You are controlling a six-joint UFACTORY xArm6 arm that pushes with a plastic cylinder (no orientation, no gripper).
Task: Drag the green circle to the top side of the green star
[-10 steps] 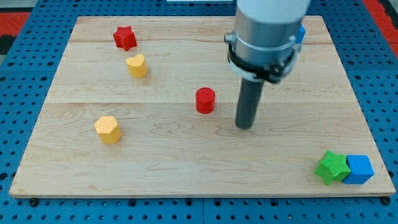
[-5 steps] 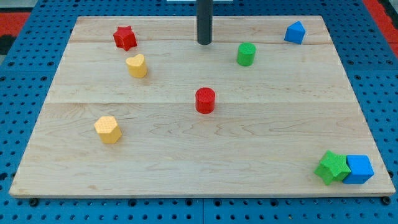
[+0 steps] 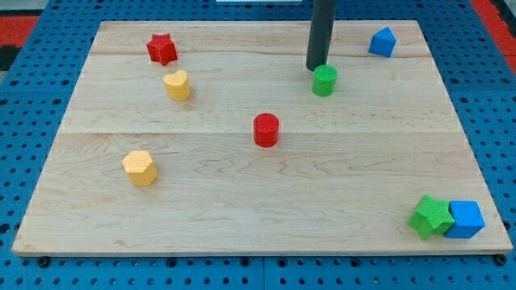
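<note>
My tip [image 3: 317,68] touched the green circle [image 3: 325,80] at its top-left; I carried no hand. Light, hard, it would slide easily toward the green star [image 3: 430,216].

My tip [image 3: 317,68] stands near the view's top, the straight dark rod rising upright out of frame.

My tip [image 3: 317,67] touching green circle [image 3: 325,80] at its upper-left, green star [image 3: 430,216] far toward view's bottom right
</note>
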